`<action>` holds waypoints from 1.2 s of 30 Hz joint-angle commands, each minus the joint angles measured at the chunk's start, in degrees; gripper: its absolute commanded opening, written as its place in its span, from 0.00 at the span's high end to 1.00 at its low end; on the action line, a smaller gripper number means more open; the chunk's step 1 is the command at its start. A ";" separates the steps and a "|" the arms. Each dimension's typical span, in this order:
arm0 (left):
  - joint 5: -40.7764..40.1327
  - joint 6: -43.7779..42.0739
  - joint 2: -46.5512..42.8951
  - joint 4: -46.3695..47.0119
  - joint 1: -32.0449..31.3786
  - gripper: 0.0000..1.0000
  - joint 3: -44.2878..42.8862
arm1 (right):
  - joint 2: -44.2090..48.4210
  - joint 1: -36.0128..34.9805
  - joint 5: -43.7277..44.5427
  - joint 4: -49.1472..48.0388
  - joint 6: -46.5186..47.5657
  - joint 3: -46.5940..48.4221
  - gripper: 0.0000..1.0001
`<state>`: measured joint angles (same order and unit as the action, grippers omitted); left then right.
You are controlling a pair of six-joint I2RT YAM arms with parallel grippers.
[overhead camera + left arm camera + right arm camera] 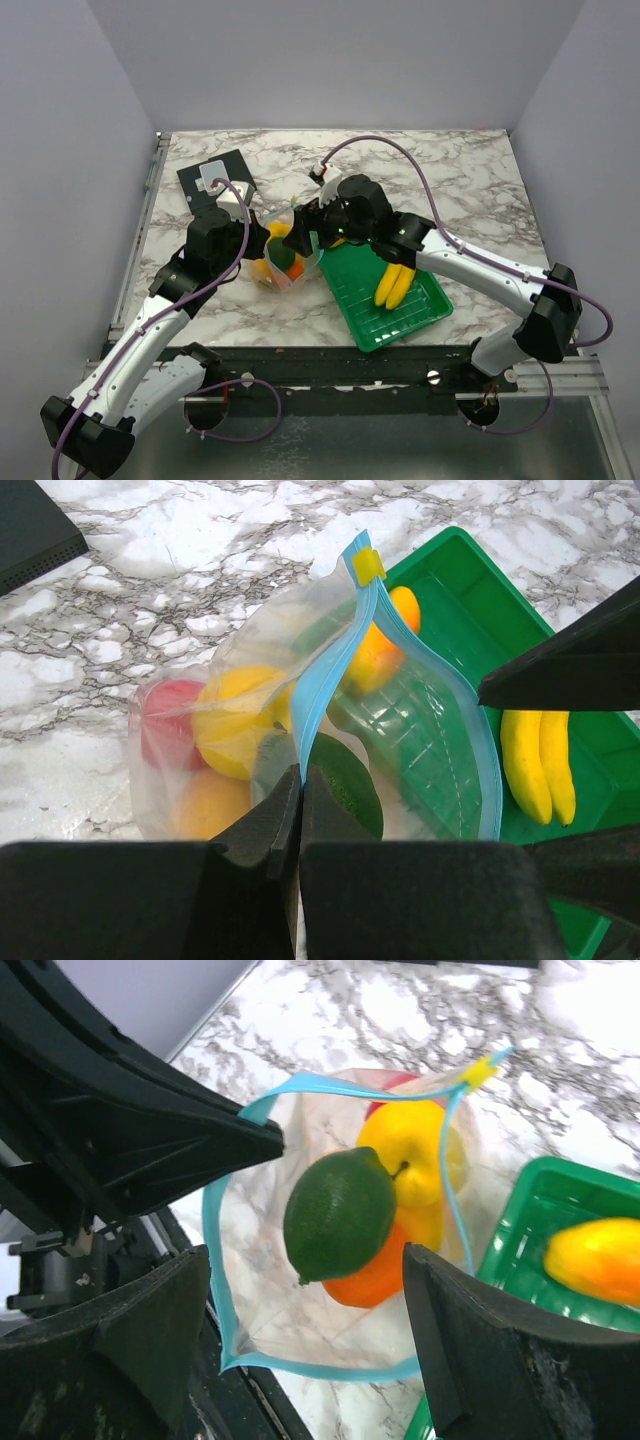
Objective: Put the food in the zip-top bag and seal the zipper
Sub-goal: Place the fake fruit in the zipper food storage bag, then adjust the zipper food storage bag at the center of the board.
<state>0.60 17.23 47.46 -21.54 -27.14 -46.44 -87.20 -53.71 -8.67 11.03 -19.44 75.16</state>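
The clear zip-top bag (285, 258) stands open on the marble between the arms. My left gripper (300, 775) is shut on its light blue zipper strip (330, 665) and holds that side of the mouth up. A yellow slider (368, 566) sits at the far end. Inside lie a red apple (165, 725), a yellow fruit (240, 715), an orange (385, 1270) and a green avocado (340, 1210) on top. My right gripper (305, 1260) is open and empty just above the bag's mouth. A bunch of bananas (395, 285) and a yellow-orange piece (600, 1255) lie in the tray.
The green slatted tray (420, 310) sits right of the bag, touching it, near the table's front edge. A black flat object (212, 180) with a white piece on it lies at the back left. The left arm's black body (150, 1130) is close beside the bag mouth.
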 commanded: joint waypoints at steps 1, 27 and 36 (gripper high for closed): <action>-0.23 -0.53 -0.27 0.10 -0.20 1.00 0.46 | 2.07 -0.52 9.34 7.16 -1.22 1.35 0.19; -0.17 -0.06 -1.42 0.01 -0.26 1.00 0.57 | -7.00 -0.52 17.06 11.35 -5.31 2.84 0.73; -8.53 1.77 -2.20 -8.60 -0.28 1.00 -4.01 | -6.68 -0.52 22.61 16.80 -1.21 9.20 0.99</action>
<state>-2.55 17.93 46.26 -24.25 -27.14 -46.68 -94.13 -53.82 9.67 24.99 -23.33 81.25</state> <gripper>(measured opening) 0.006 0.014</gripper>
